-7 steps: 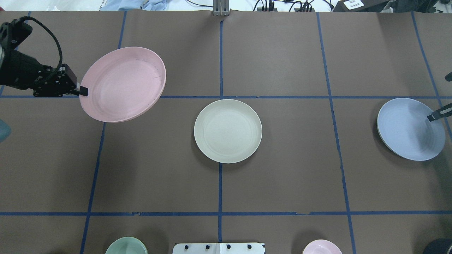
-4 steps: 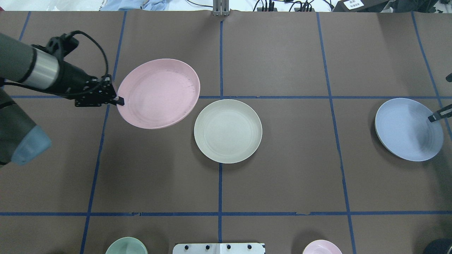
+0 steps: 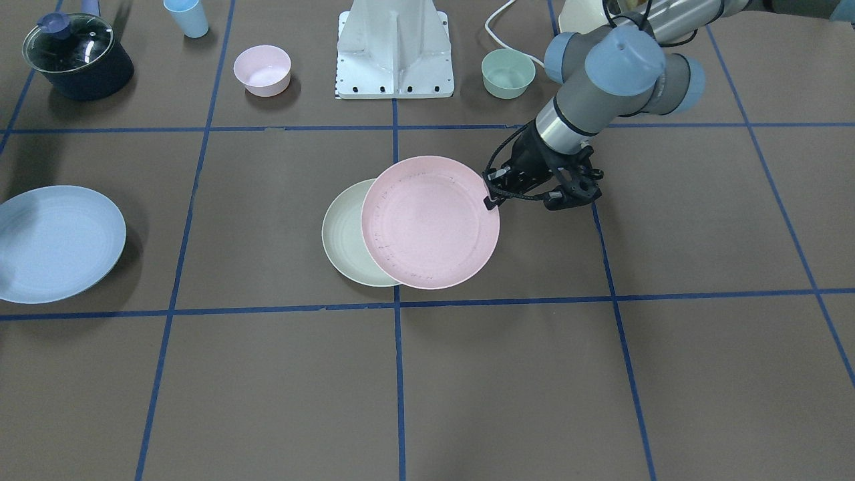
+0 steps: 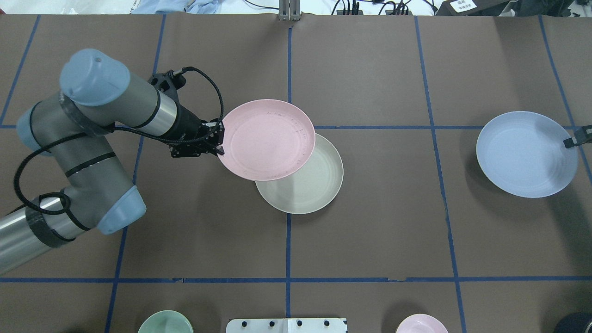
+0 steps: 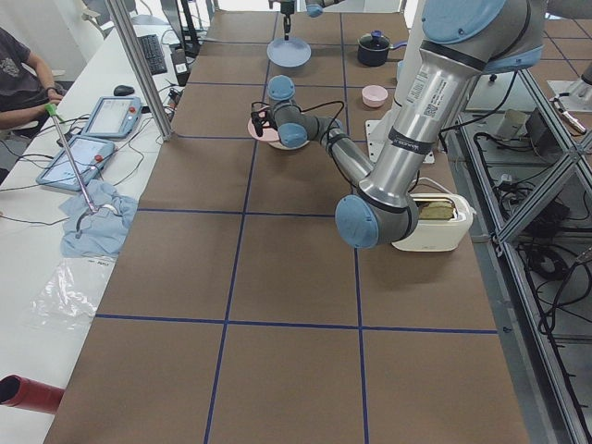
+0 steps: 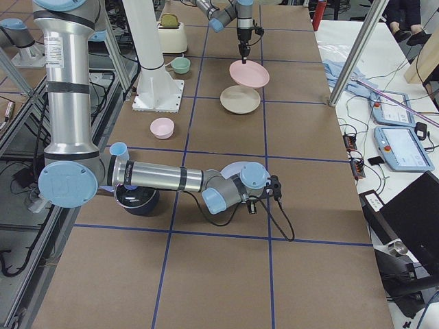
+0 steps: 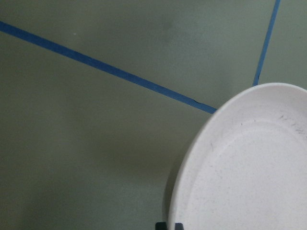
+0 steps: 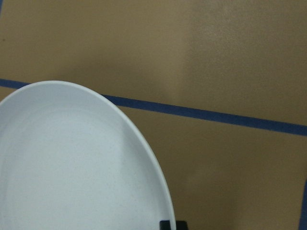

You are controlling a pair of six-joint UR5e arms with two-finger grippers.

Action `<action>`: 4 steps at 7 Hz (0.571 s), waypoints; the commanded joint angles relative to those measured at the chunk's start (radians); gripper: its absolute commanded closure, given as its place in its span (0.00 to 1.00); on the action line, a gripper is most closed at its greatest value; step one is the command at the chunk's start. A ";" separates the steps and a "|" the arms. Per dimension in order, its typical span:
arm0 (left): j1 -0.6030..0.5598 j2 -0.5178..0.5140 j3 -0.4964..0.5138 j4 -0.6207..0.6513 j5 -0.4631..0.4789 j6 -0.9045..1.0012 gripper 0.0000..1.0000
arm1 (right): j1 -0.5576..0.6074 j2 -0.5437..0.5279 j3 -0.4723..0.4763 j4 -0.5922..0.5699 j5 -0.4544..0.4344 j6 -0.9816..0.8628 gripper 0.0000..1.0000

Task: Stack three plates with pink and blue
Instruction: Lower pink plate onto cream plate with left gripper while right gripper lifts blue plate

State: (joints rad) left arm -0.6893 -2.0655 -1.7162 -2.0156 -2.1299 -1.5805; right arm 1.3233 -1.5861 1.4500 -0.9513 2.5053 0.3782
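pink plate (image 4: 268, 138), pinched at its rim by the left gripper (image 4: 218, 149), hangs partly over the centre cream plate (image 4: 314, 189); the right gripper (image 4: 571, 142) clamps the blue plate (image 4: 525, 155) by its rim, well apart.

The upper plate (image 4: 266, 138), held at its left rim by the left gripper (image 4: 219, 149), overlaps the centre plate (image 4: 314, 189) from above, offset left and farther back. The third plate (image 4: 525, 155) is well apart to the right, its right rim in the right gripper (image 4: 576, 138).
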 commanded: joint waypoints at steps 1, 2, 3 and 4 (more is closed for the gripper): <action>0.098 -0.033 0.020 -0.012 0.036 -0.018 1.00 | 0.071 0.004 0.018 -0.001 0.110 0.011 1.00; 0.109 -0.074 0.064 -0.017 0.082 -0.024 1.00 | 0.073 0.012 0.033 -0.001 0.124 0.031 1.00; 0.122 -0.090 0.094 -0.043 0.100 -0.024 1.00 | 0.073 0.014 0.076 -0.001 0.125 0.110 1.00; 0.122 -0.096 0.131 -0.098 0.105 -0.021 1.00 | 0.073 0.012 0.114 -0.001 0.127 0.170 1.00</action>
State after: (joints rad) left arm -0.5742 -2.1473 -1.6258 -2.0647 -2.0390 -1.6027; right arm 1.3944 -1.5742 1.5213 -0.9526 2.6275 0.4783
